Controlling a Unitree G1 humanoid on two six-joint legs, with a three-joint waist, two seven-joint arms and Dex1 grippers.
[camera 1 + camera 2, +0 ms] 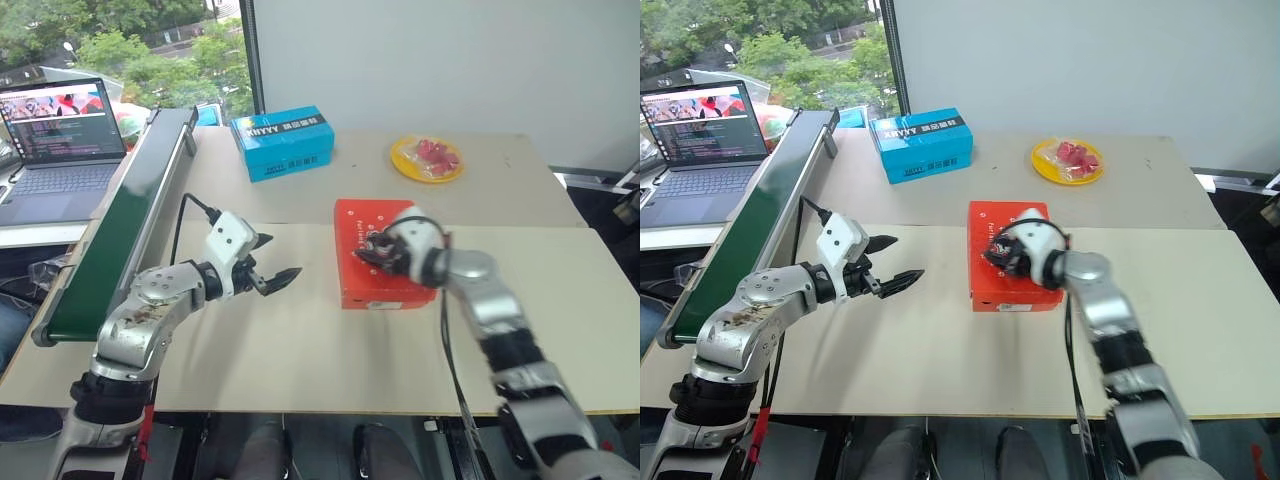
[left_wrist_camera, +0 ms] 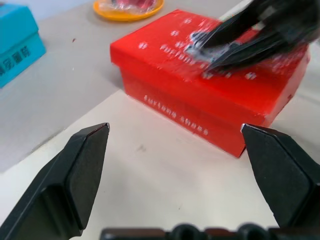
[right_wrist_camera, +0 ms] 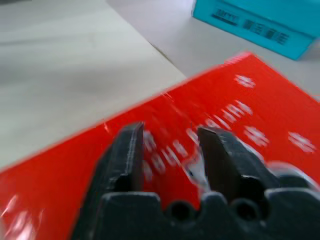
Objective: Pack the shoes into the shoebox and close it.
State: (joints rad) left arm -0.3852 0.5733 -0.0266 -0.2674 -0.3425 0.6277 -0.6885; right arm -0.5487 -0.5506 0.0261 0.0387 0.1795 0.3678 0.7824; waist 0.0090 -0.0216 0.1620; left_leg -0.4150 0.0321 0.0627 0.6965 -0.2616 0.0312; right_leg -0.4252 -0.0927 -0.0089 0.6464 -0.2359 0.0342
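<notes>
The shoebox (image 1: 380, 262) is seen lying closed on the light table (image 1: 300, 350), its red lid down flat and white dots and lettering showing on top and along its side. Shoes cannot be made out, the box being shut.

Directly over the shoebox lid the right gripper (image 1: 372, 250) is held, its black fingers (image 3: 131, 155) parted by a narrow gap with nothing seen between them; whether the fingertips touch the lid cannot be told. In the left wrist view the same gripper is seen as a dark blurred shape above the lid.

To the left of the shoebox, apart from it and above the bare table, the left gripper (image 1: 272, 270) is pointed toward the box. Its two fingers (image 2: 75, 175) are spread wide and nothing is held between them.

Beyond the shoebox, toward the far left, a blue box (image 1: 283, 142) with white lettering is set on the table. Beyond the shoebox on the far right, a yellow plate (image 1: 427, 160) carrying red pieces is placed, well apart from the box. Further left of the shoebox, past the left gripper, a green conveyor belt (image 1: 125, 215) is run along the table edge, and an open laptop (image 1: 62, 135) is seen past it.
</notes>
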